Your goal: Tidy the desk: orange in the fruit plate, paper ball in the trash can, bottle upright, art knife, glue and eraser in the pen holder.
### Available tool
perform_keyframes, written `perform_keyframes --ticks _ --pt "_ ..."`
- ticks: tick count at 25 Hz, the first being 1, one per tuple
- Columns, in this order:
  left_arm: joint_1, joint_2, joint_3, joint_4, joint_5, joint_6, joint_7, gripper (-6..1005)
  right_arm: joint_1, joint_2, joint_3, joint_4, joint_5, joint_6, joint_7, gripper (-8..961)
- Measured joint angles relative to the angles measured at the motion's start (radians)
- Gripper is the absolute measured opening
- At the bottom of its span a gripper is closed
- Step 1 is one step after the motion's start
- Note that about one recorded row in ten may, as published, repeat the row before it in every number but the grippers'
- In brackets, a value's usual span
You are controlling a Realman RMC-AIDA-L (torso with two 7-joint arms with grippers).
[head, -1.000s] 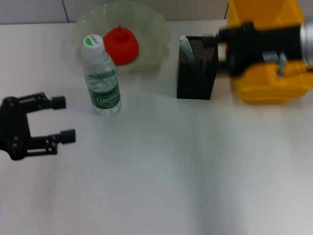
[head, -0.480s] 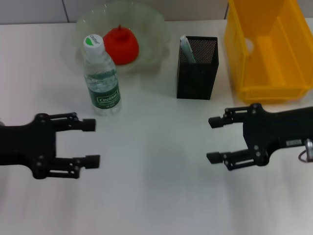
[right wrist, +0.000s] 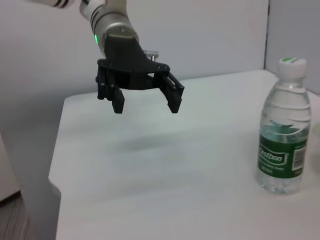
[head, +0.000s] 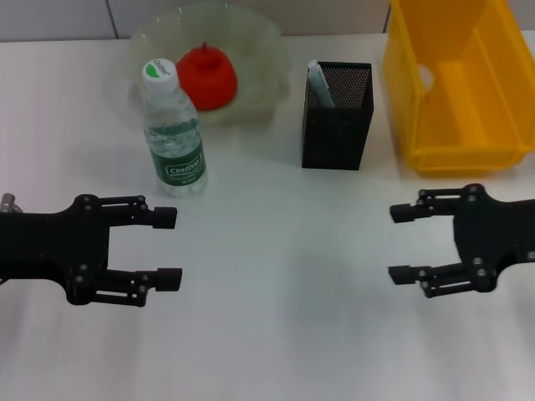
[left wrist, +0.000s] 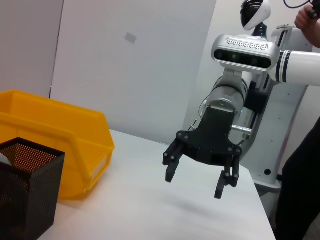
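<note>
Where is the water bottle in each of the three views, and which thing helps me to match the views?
Head view: the bottle stands upright in front of the fruit plate, beyond the open left gripper.
Left wrist view: not in it.
Right wrist view: the bottle stands at the picture's right edge.
Shared landmark: the left gripper, seen in the head and right wrist views.
</note>
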Motion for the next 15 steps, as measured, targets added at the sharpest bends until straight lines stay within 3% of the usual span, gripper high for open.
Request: perform_keyframes --ticks 15 --pt "0.014 0.006 -0.005 0.005 -0.006 0.021 -0.026 809 -0.020 -0.001 0.025 0.017 -0.012 -0.020 -0.048 763"
